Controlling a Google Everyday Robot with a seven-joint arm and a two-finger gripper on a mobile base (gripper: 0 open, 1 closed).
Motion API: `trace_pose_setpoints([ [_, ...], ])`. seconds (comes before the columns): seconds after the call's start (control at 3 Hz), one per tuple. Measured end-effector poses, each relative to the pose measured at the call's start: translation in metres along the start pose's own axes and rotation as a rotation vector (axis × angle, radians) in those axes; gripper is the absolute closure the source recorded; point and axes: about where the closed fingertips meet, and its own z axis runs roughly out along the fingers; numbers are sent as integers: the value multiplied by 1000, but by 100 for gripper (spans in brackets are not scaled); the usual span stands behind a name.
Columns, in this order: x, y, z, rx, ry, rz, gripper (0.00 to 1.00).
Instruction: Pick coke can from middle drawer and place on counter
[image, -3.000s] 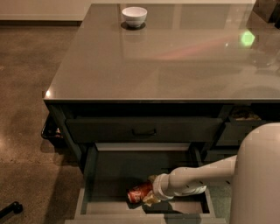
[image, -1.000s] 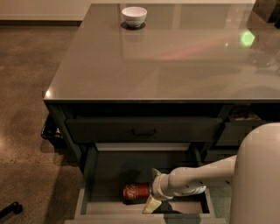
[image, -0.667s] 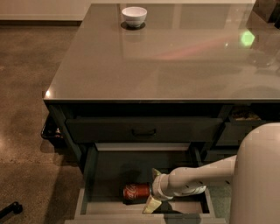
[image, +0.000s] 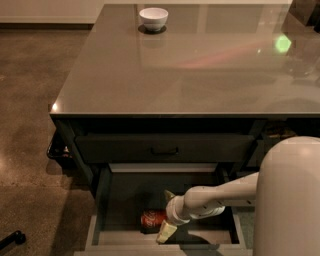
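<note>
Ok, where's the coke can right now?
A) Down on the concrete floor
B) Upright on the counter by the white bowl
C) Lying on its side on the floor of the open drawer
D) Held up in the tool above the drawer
C: the coke can lies on its side on the dark floor of the open middle drawer, and the tool is down in the drawer right at the can, its fingers spread open.
</note>
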Motion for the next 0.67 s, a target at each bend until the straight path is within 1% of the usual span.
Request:
trace_pose_setpoints([
  [0.33, -9, -3, 9, -12, -4, -15, 19],
  [0.67, -10, -3, 9, -12, -5, -16, 42],
])
